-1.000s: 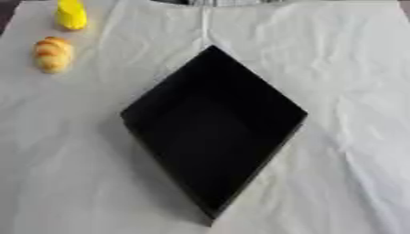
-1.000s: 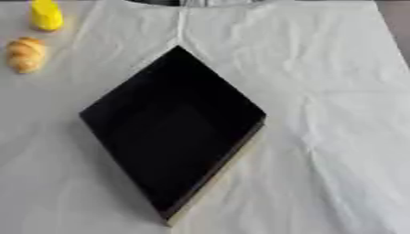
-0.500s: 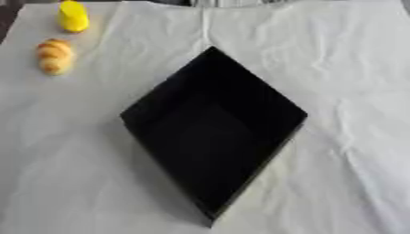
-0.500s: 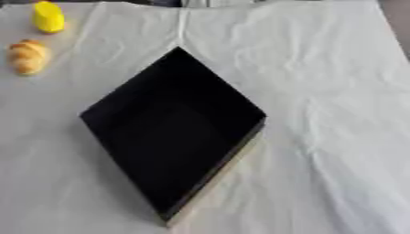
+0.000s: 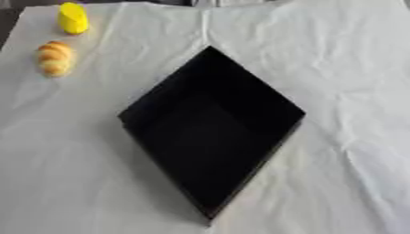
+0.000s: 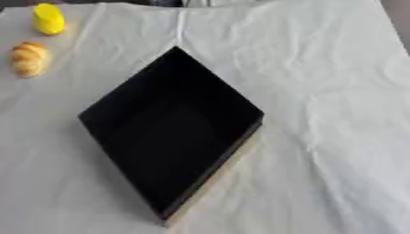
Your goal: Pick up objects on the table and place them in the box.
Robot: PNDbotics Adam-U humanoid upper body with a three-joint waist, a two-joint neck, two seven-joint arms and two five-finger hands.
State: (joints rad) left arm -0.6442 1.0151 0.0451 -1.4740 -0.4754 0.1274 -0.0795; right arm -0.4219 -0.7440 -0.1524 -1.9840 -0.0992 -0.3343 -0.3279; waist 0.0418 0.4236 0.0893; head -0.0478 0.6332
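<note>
Left eye view: box (image 5: 210,132) corner-on, lengthwise

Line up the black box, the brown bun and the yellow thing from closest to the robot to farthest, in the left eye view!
No hand shows, so this is ranked from the robot's side.
1. black box, middle.
2. brown bun, far left.
3. yellow thing, far-left corner.

A creased white cloth (image 5: 344,91) with a matt look covers the surface, the black box (image 5: 212,132) at its middle looks smooth and matt, and at ten o'clock lie a smooth yellow object (image 5: 72,18) and a ridged golden-brown object (image 5: 54,57).
</note>
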